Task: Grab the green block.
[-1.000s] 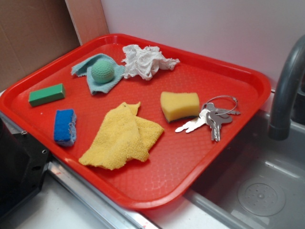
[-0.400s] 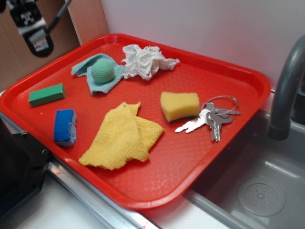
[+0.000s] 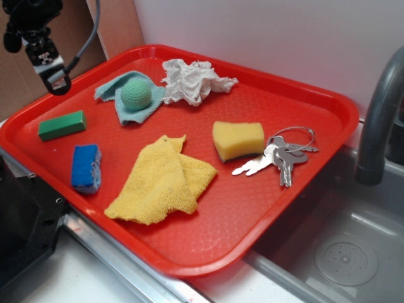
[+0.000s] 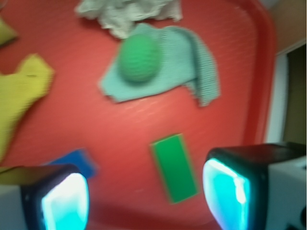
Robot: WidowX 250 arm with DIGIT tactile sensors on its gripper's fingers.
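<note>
Holding everything in the scene, a red tray (image 3: 303, 208) sits on the counter (image 3: 69, 278) beside a sink (image 3: 353, 252) with a dark faucet (image 3: 379, 120). Near the tray's left edge lies the green block (image 3: 62, 125), flat on the tray floor, with the blue sponge (image 3: 86, 167) just beside it toward the front. Farther back, a pale green ball (image 3: 136, 93) rests on a light teal cloth (image 3: 129, 110), and a crumpled white paper towel (image 3: 192, 81) touches that cloth. A yellow cloth (image 3: 161, 183) lies folded near the middle, a yellow sponge (image 3: 238, 139) to its right, and a bunch of keys (image 3: 281, 158) touches the sponge's right side.

The gripper (image 4: 144, 196) hangs above the tray's left rim, empty, its jaws spread wide. In the wrist view the green block lies between the two fingers (image 4: 225, 191), nearer the right one, well below them.
</note>
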